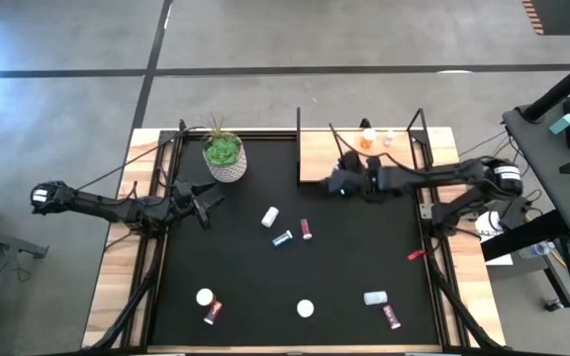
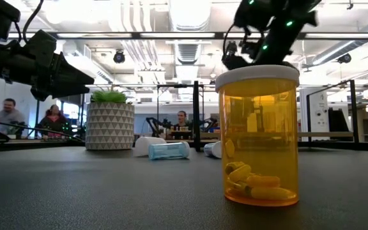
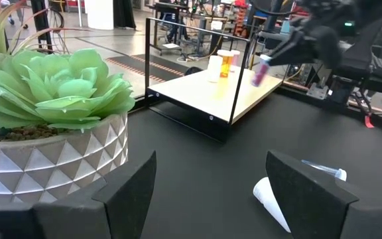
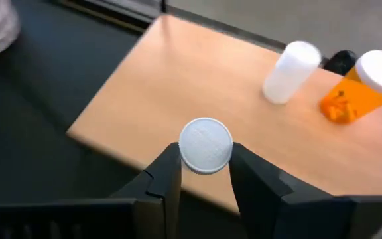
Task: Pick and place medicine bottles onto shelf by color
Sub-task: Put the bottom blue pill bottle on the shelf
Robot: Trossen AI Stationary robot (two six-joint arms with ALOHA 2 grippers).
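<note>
The right pincer pinches a white-capped bottle above the shelf edge. It should lower upright, clear of the orange bottle. Left pincer waits spread by the plant pot.

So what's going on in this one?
The right gripper holds a white-capped bottle in shut jaws over the edge of the wooden shelf, where a white bottle and an orange one already stand. The left gripper waits open beside the plant pot. Several bottles are left on the black mat.
</note>
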